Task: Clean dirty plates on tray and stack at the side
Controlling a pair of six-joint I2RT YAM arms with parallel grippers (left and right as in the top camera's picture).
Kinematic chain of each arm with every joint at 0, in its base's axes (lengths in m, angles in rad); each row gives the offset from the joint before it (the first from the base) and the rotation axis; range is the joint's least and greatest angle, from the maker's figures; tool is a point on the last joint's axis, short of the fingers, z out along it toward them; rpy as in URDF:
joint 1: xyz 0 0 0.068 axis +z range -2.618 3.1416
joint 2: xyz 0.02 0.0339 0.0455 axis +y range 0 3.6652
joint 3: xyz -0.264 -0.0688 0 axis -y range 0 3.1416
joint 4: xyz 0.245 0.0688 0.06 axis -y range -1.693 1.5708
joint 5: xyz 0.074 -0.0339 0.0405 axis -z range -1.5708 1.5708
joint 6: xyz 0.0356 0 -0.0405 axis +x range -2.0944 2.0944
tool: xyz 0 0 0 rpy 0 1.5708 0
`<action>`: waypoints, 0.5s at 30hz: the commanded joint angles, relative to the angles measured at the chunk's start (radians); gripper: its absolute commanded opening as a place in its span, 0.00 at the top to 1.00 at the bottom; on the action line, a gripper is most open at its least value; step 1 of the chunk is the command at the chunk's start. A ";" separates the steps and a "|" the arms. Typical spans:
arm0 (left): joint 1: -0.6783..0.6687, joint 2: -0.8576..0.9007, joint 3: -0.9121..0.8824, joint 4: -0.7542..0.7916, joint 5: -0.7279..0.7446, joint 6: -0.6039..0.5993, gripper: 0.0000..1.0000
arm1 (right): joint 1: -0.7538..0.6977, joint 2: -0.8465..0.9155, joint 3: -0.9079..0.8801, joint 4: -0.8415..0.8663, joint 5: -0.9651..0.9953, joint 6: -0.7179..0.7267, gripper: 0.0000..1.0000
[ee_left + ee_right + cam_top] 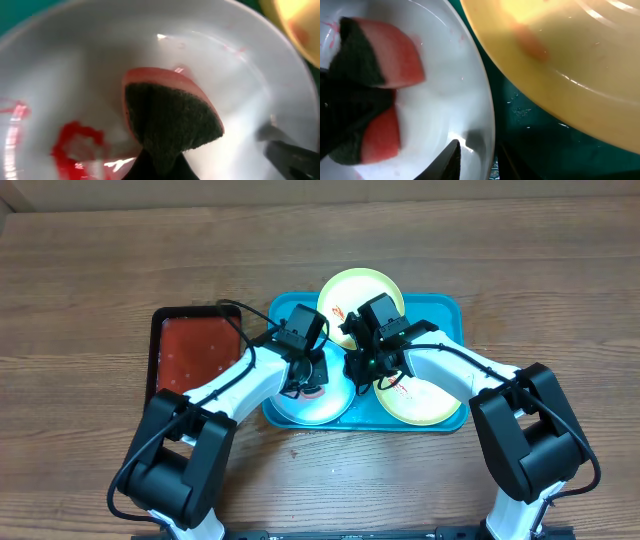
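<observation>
Pink sponge (170,120), mid-frame, clamped in my left gripper (307,378) on the blue plate (312,410); right gripper (480,162) straddles its rim, and the jaws are part open.

tray (440,310): bright blue plastic, rectangular, with rounded corners and a raised rim; lies flat on the table (100,260), long side running left to right, and carries all three plates.
light blue plate (310,408): round, face up, in the near-left part of the tray; pale centre with a bright red smear on one side and fainter pink streaks near the rim.
near yellow-green plate (425,402): round, face up, near-right, just beside the light blue plate; small red marks at its centre.
far yellow-green plate (360,288): far middle, jutting over the tray's far rim; small red smear.
stacking: none yet.
</observation>
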 commanded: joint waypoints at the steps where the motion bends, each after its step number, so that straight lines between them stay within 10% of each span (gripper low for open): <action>1: 0.051 0.045 -0.005 -0.042 -0.138 0.036 0.96 | -0.003 0.011 0.019 0.002 0.011 0.000 0.73; 9: 0.097 0.042 0.126 -0.200 -0.205 0.060 0.96 | -0.003 0.011 0.019 0.003 0.011 0.000 0.73; 15: 0.094 0.043 0.159 -0.179 0.131 0.127 0.96 | -0.003 0.011 0.019 0.002 0.011 0.000 0.73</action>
